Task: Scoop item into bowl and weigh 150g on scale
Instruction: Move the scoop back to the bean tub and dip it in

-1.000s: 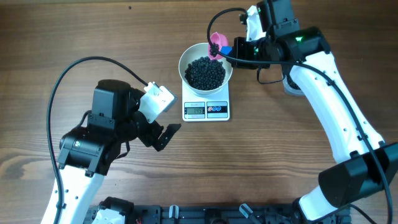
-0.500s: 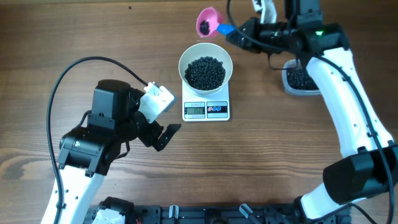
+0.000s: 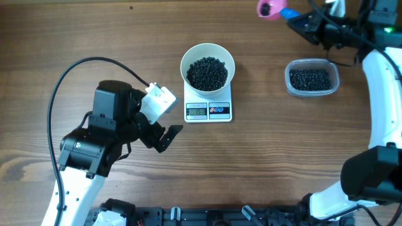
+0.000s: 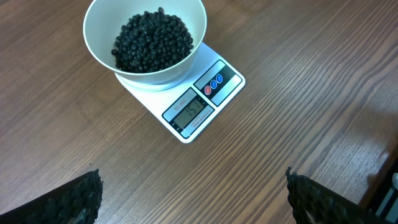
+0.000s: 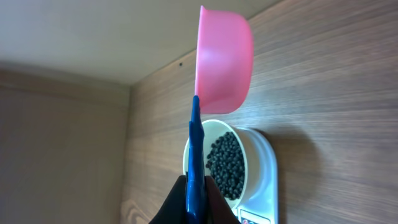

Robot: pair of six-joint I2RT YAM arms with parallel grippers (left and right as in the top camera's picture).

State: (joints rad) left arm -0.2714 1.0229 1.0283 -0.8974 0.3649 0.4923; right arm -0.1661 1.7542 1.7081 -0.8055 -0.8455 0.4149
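Right gripper (image 3: 300, 19) is clamping the pink scoop (image 3: 269, 7) by its blue handle, past the tub (image 3: 290, 81).
Left gripper (image 3: 166, 138) is hanging spread wide and empty near the scale (image 3: 218, 100), which is carrying the bowl (image 3: 188, 56) heaped with beads (image 3: 208, 72). The scoop is tilting edge-on, so any beads inside risk spilling onto the wood, and a swing back could jolt the bowl.
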